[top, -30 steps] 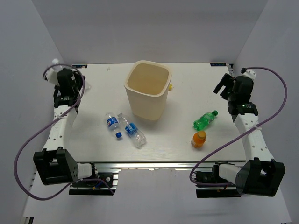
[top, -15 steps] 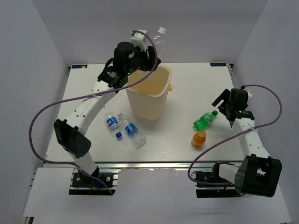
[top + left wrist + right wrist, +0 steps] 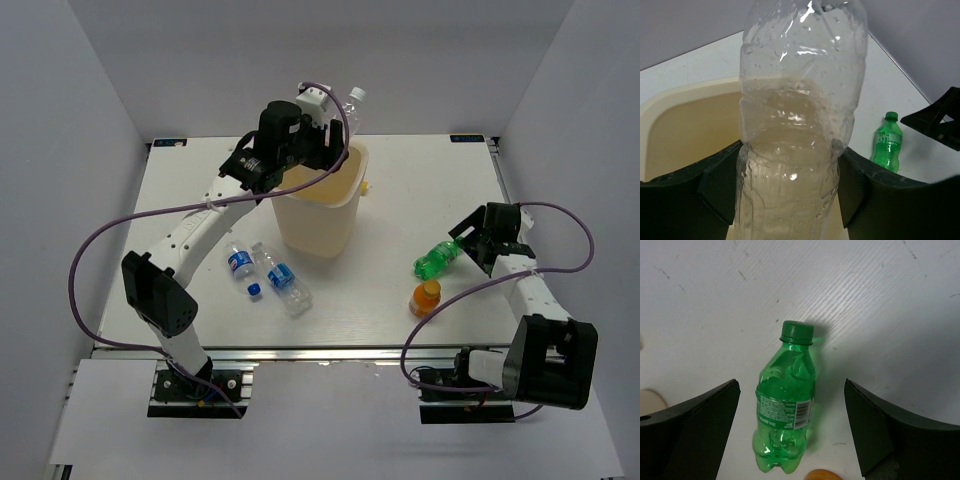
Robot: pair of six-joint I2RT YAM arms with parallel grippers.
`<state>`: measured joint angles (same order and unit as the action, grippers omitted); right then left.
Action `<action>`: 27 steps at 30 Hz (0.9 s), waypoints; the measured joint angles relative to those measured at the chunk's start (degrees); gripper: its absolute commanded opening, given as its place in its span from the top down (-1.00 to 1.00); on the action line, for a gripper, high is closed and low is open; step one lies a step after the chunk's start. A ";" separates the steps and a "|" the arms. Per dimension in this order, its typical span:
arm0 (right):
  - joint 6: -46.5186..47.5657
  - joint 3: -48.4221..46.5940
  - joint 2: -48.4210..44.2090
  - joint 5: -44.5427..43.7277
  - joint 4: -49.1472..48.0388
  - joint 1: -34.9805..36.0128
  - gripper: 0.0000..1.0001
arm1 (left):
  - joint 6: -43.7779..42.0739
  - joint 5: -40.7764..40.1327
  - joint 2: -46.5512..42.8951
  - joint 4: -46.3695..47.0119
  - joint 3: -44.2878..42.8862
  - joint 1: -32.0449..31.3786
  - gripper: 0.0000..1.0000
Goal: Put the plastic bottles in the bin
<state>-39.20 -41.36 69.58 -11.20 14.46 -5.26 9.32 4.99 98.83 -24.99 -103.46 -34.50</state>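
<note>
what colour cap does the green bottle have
Green cap, matching the bottle; clearest in the right wrist view.

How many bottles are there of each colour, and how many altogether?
blue-label bottles: 2
plain clear bottle: 1
green bottle: 1
orange bottle: 1
Total: 5 bottles

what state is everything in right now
clear bottle, being let go over the bin by the left claw
left claw, opening to let go of the clear bottle
bin, upright, open top
green bottle, lying flat, cap on, ungripped
right claw, open, aimed at the green bottle
orange bottle, standing upright on the table
blue-label bottles, both lying on the table
</note>
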 measured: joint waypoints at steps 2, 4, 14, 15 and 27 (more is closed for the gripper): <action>-0.98 0.00 1.46 1.38 -1.57 -0.02 -0.79 | -0.11 -0.11 -0.07 -0.24 0.13 0.00 -0.68; -1.57 0.00 3.06 2.67 -3.19 -0.02 -0.79 | -0.22 -0.48 -0.31 -0.31 0.48 0.00 -0.94; -3.23 0.46 10.56 4.76 -8.96 -0.02 -0.79 | 0.13 -4.50 -1.86 -0.85 2.27 0.00 -0.96; -3.50 0.76 11.21 4.98 -9.44 -0.02 -0.78 | 0.22 -5.90 -1.86 -1.20 1.95 0.00 -0.96; -1.66 0.55 16.52 8.50 -14.58 -0.04 0.57 | 12.48 -19.06 -9.81 -0.31 7.48 14.58 -0.96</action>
<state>-40.86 -40.82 86.11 -2.70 -0.12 -5.30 21.80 -14.06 89.01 -25.30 -95.98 -19.92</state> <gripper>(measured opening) 0.646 0.983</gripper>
